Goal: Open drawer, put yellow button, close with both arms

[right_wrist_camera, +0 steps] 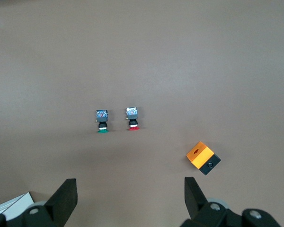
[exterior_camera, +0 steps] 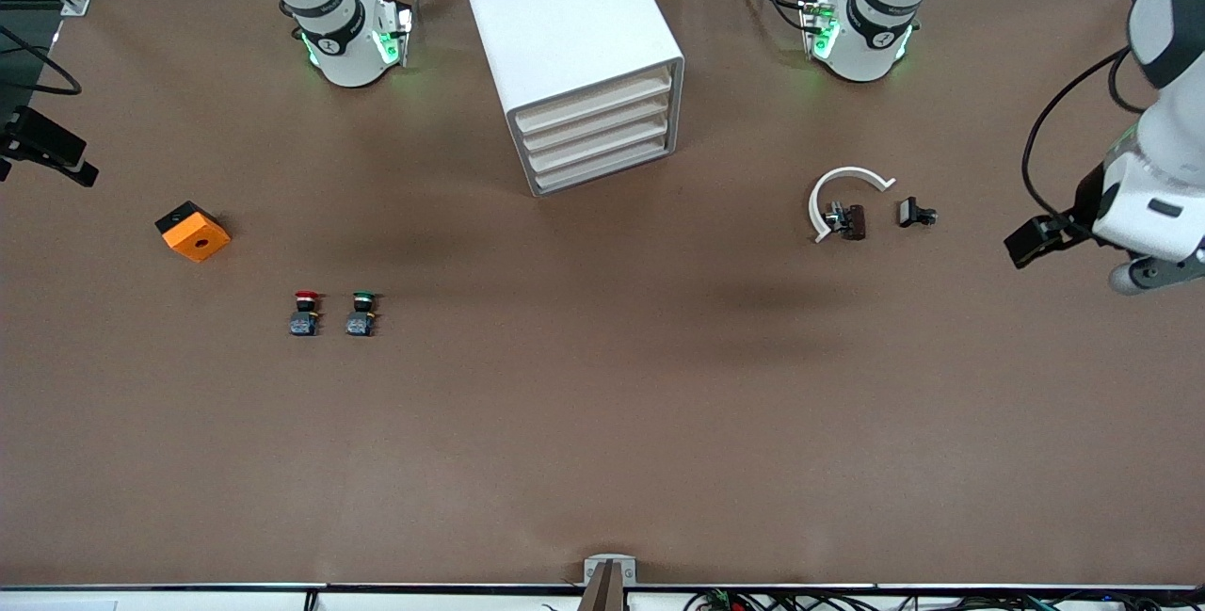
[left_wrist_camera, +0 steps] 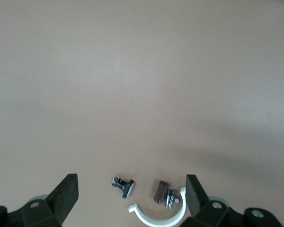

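Note:
The white cabinet (exterior_camera: 565, 8) stands between the arm bases. Its uppermost drawer (exterior_camera: 595, 103) is shut, flush with the three below it. The yellow button is in view. A red-capped button (exterior_camera: 304, 313) and a green-capped button (exterior_camera: 361, 313) stand side by side toward the right arm's end; both also show in the right wrist view, red (right_wrist_camera: 132, 118) and green (right_wrist_camera: 102, 121). My right gripper (right_wrist_camera: 130, 187) is open and empty, high over the table. My left gripper (exterior_camera: 1031, 244) (left_wrist_camera: 131, 182) is open and empty, up in the air at the left arm's end.
The yellow button, an orange block (exterior_camera: 193, 231) (right_wrist_camera: 202, 158) with a hole, lies near the right arm's end. A white curved piece (exterior_camera: 843, 192) (left_wrist_camera: 156, 216), a small brown part (exterior_camera: 852, 221) and a small black part (exterior_camera: 915, 213) lie toward the left arm's end.

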You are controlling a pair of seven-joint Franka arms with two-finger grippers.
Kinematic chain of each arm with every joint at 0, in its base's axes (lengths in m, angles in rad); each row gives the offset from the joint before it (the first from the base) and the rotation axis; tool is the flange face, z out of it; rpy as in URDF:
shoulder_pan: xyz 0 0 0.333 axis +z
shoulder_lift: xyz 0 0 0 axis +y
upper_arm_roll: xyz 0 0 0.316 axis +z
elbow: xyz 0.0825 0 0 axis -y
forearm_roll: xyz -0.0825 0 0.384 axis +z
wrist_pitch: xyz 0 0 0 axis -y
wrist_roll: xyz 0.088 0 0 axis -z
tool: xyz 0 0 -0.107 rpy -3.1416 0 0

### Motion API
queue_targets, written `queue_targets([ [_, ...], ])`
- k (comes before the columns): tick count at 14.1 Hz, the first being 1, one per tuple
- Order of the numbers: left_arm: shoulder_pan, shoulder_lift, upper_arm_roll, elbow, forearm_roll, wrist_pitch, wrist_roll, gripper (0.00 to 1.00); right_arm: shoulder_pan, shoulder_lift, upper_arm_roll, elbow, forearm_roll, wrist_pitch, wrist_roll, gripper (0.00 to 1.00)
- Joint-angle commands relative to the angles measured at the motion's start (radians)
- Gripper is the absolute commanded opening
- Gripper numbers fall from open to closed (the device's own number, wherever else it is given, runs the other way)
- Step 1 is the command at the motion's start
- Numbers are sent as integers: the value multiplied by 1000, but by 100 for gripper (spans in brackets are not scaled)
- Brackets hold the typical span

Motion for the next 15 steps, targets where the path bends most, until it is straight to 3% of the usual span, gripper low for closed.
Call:
queue_targets([
  [1,-66,-126,87,-95,-70,-12,103,100,-9,-4,17,6,-11,-6,-10,100],
  [3,-129,-186,151,-145,-86,-15,108,100,-11,-4,17,6,-11,-6,-10,100],
  [6,-128,-227,152,-189,-119,-19,125,100,-11,-4,17,6,-11,-7,-10,100],
  [15,-120,-241,147,-178,-152,-98,188,100,-11,-4,17,6,-11,-7,-10,100],
])
